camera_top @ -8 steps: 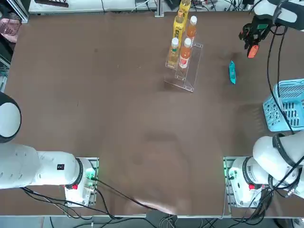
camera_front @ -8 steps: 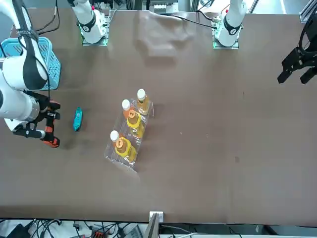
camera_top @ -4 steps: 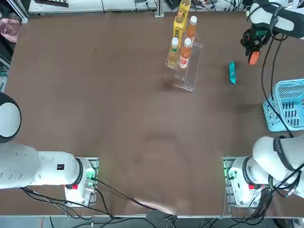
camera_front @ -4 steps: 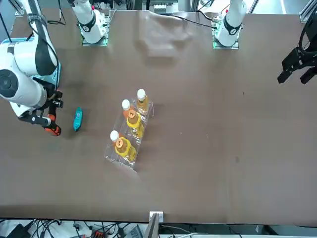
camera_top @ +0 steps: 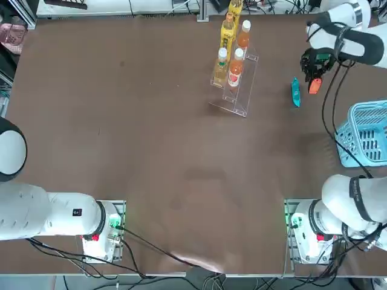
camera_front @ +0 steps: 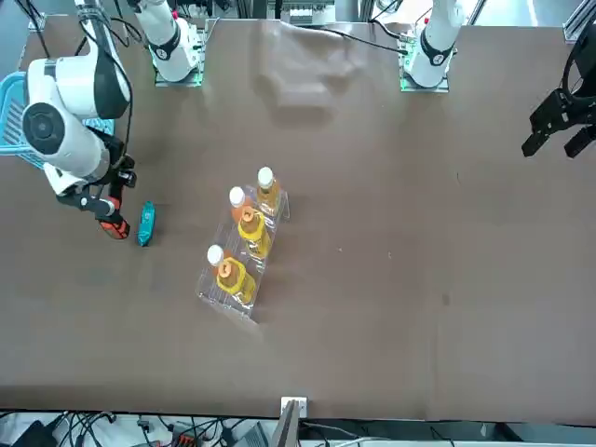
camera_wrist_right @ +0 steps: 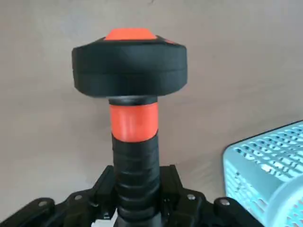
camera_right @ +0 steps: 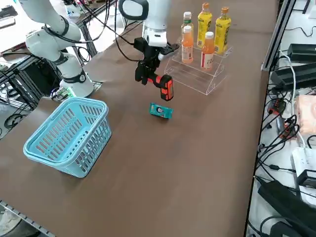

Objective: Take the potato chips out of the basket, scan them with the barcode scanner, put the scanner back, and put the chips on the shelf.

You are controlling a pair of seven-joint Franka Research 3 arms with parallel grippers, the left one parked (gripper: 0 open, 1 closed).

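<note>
The potato chips point(camera_top: 295, 92) point(camera_front: 146, 223) point(camera_right: 161, 110), a slim teal packet, lie flat on the brown table between the shelf and the basket. My right gripper point(camera_top: 312, 64) point(camera_front: 105, 193) point(camera_right: 147, 72) point(camera_wrist_right: 136, 191) is shut on the handle of the black and orange barcode scanner point(camera_top: 314, 86) point(camera_front: 115, 227) point(camera_right: 166, 87) point(camera_wrist_right: 129, 71). It holds the scanner above the table, close beside the packet on the side toward the table's right edge. The light blue basket point(camera_top: 364, 109) point(camera_front: 11, 130) point(camera_right: 84, 148) point(camera_wrist_right: 265, 158) stands near the right edge, closer to my base.
The clear stepped shelf point(camera_top: 242, 99) point(camera_front: 210, 284) point(camera_right: 197, 81) carries several orange and yellow drink bottles point(camera_top: 228, 31) point(camera_right: 204, 19) left of the packet. Cables hang from my arm over the basket. Bare brown tabletop stretches across the middle and left.
My right gripper has carried the scanner from the far right edge inward and nearer, now right beside the packet. The chips, basket and shelf have not moved.
</note>
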